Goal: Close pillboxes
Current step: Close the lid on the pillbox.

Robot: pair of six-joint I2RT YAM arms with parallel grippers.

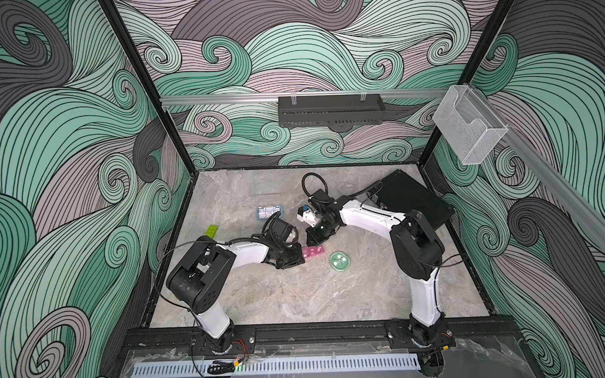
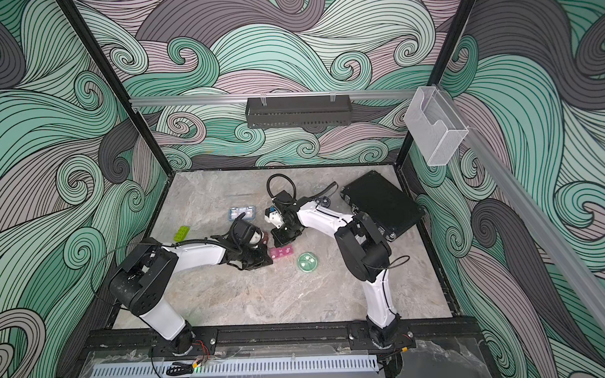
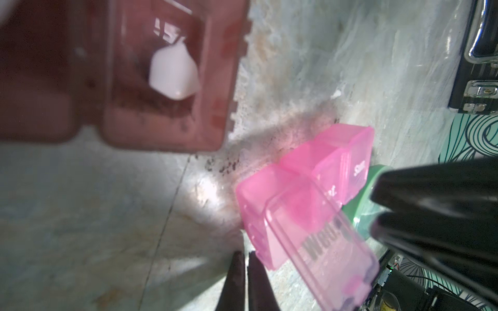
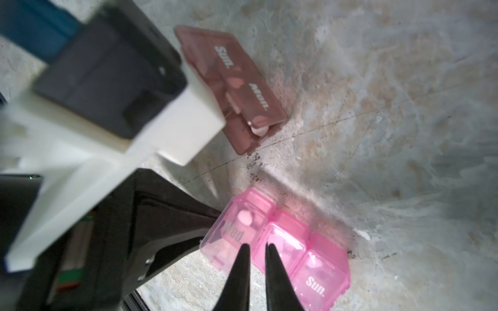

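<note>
Both grippers were pinched nearly shut and empty. The left gripper (image 3: 246, 265) sat at one end of the pink pillbox (image 4: 320, 266) on the table (image 1: 298, 300), and the right gripper (image 4: 256, 249) was poised over its half-raised end lid (image 3: 323, 242). If I pressed off-centre, I judged the light box could tip or skid toward the round green box (image 1: 339, 260), leaving that lid unlatched.

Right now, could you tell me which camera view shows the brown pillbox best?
The right wrist view: the brown pillbox is sharp there, its Sun. and Mon. labels readable. The left wrist view shows it close but blurred and cropped. In both top views the left arm hides nearly all of it.
</note>
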